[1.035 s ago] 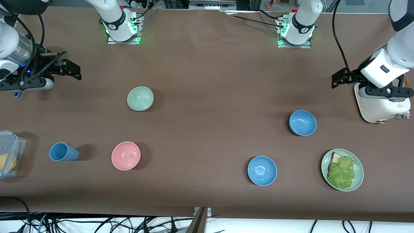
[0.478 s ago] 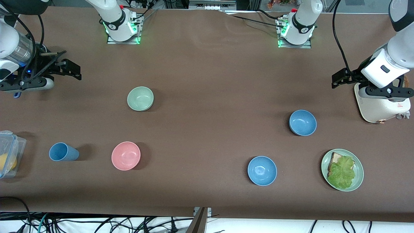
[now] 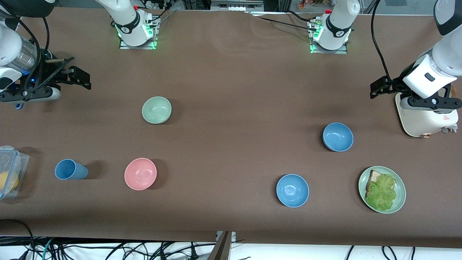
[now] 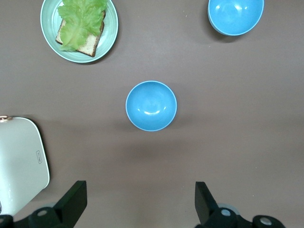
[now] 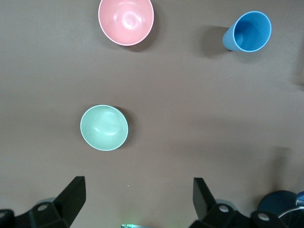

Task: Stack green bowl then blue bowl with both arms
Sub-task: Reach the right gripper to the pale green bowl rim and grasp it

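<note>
The green bowl (image 3: 156, 110) sits upright on the brown table toward the right arm's end; it also shows in the right wrist view (image 5: 104, 127). Two blue bowls stand toward the left arm's end, one (image 3: 338, 137) farther from the front camera, one (image 3: 292, 190) nearer. Both show in the left wrist view (image 4: 151, 105) (image 4: 235, 16). My right gripper (image 3: 81, 72) hangs open and empty over bare table at its end, apart from the green bowl; its own view (image 5: 137, 197) shows the jaws wide apart. My left gripper (image 3: 377, 88) is open and empty (image 4: 140, 202) over the table beside a white appliance.
A pink bowl (image 3: 140, 173) and a blue cup (image 3: 71, 169) stand nearer the front camera than the green bowl. A clear container (image 3: 9, 177) sits at the right arm's end. A green plate (image 3: 399, 202) with bread and lettuce and the white appliance (image 3: 426, 119) are at the left arm's end.
</note>
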